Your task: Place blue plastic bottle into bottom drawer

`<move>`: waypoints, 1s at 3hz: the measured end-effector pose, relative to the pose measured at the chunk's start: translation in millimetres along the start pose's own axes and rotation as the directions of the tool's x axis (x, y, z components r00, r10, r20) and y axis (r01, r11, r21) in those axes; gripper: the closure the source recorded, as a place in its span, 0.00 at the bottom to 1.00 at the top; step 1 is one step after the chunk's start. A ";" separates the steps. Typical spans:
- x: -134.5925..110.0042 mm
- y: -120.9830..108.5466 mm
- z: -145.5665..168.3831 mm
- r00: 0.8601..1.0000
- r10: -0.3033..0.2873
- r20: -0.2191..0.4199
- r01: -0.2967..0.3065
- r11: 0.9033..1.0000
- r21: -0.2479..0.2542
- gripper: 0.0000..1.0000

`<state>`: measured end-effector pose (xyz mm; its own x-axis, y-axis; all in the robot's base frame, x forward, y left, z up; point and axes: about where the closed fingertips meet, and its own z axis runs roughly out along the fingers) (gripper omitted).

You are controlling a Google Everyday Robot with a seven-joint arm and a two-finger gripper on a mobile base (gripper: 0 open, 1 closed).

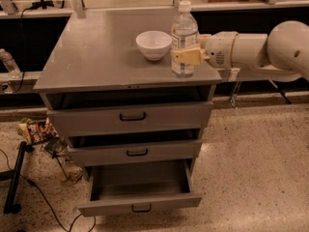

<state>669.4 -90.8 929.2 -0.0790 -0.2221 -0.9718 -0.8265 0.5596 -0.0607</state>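
Your gripper (pixel 186 57) reaches in from the right, at the right front corner of the cabinet top (pixel 96 57). Its pale yellow fingers (pixel 192 56) are clamped on the lower half of the blue plastic bottle (pixel 184 35): one finger lies across the front of the label, and the other is hidden behind the bottle. Behind the gripper you see one thick white arm (pixel 260 50) running off the right edge.

There is one bottle in your gripper. It is upright with its white cap (pixel 184 6) on, and its base looks to be just off the cabinet top, near the right edge. Just to its left sits one white bowl (pixel 153 44), upright and close to the bottle; you cannot tell whether they touch.

Below the top you can count three grey drawers, each with one small black handle. The top drawer (pixel 130 117) and the middle drawer (pixel 135 152) are each pulled out only a little. The bottom drawer (pixel 140 204) is pulled well out, and its grey floor shows nothing lying in it. The bottle is therefore up over the cabinet, not in the drawer.

On the speckled floor to the left of the cabinet lie some snack packets (pixel 36 129) and a black cable (pixel 43 202).
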 end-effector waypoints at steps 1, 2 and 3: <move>-9.6 26.4 -25.5 0.999 0.044 -0.001 -0.044 0.998 -0.034 1.00; 8.0 59.8 -34.0 0.995 0.095 0.020 -0.092 0.990 -0.104 1.00; 29.6 93.6 -23.5 0.995 0.089 0.055 -0.078 0.982 -0.170 1.00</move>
<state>576.7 -63.8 900.1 -0.1216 -0.1276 -0.9843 -0.9006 0.4310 0.0554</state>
